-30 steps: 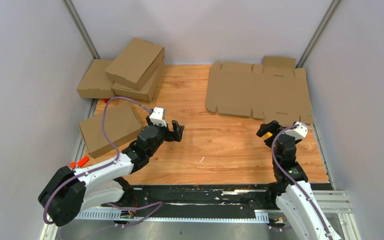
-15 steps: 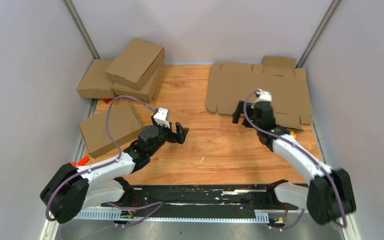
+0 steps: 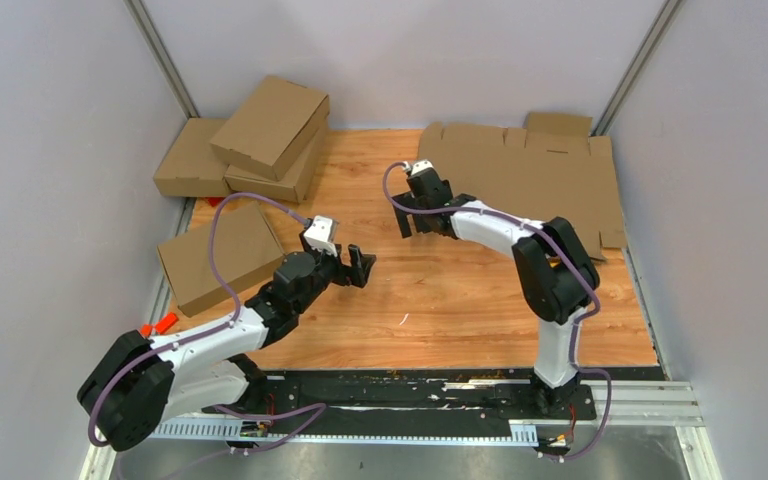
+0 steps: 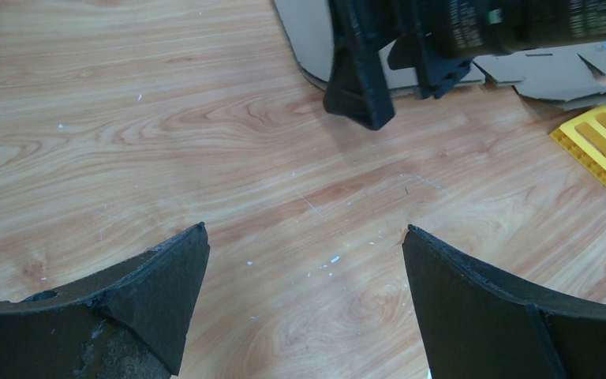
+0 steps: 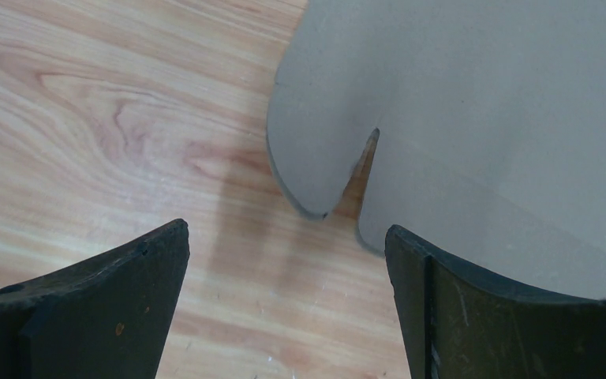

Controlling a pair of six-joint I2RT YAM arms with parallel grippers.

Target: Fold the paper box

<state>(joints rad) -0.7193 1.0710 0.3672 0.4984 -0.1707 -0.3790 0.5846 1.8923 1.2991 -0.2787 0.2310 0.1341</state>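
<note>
The paper box (image 3: 520, 185) lies flat and unfolded on the wooden table at the back right, flaps spread. My right arm reaches left across it, and my right gripper (image 3: 426, 222) is at the sheet's near left corner. The right wrist view shows that gripper (image 5: 286, 229) open, with a rounded flap of the box (image 5: 481, 118) just ahead and its right finger (image 5: 473, 308) next to the cardboard's edge. My left gripper (image 3: 360, 268) hangs open over bare wood at mid-table, left of the sheet. The left wrist view shows the left gripper (image 4: 305, 229) holding nothing, with the right gripper (image 4: 363, 71) ahead of it.
Four folded brown boxes lie at the left: a stacked pair (image 3: 270, 125) against another (image 3: 188, 160), and one nearer (image 3: 220, 255). A yellow plastic piece (image 4: 596, 142) lies by the sheet's near edge. A small orange thing (image 3: 160, 325) rests at the table's left edge.
My right arm has swung from the near right, across the flat cardboard, to its near left corner. The left gripper has edged slightly forward and stays open.
</note>
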